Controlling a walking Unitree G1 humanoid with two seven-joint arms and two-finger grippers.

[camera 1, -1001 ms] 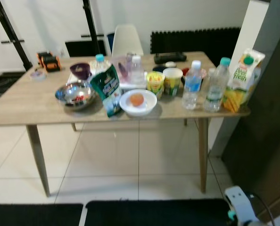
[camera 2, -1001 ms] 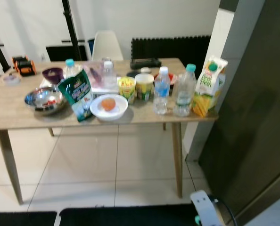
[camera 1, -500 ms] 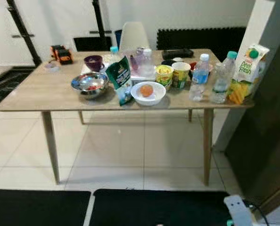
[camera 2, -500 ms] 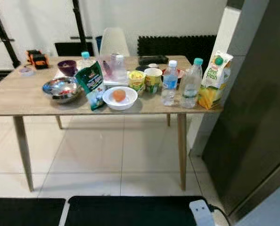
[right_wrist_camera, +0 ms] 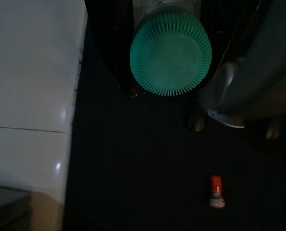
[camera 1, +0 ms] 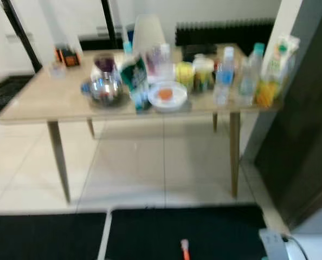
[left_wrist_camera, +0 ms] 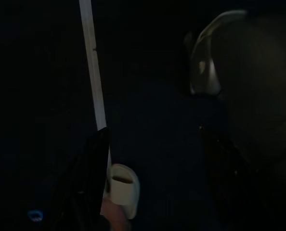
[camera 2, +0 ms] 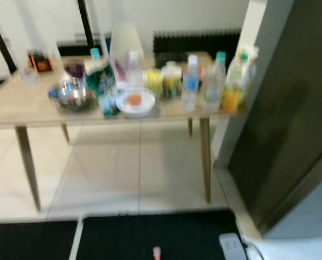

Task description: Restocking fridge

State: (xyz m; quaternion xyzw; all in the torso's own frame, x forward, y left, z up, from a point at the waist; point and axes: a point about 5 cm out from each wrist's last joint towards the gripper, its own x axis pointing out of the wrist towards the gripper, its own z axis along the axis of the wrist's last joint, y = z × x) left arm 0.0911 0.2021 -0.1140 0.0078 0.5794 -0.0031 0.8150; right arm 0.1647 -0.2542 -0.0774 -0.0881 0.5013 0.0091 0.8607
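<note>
Blurrily, one table (camera 1: 36, 103), two water bottles (camera 1: 224, 76), one juice carton (camera 1: 275, 67), one orange (camera 1: 165, 94)

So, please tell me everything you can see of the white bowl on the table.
The white bowl is round, shallow and plain; its material cannot be told through the blur. It sits upright near the front edge of the wooden table, holding one orange, roundish item. A green pouch stands close on the robot's left side of it, and yellow cups stand behind; actual touching cannot be told.

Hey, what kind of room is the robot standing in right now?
Probably a home dining or kitchen area: a wooden table loaded with a juice carton, water bottles and bowls, on tiled floor.
</note>
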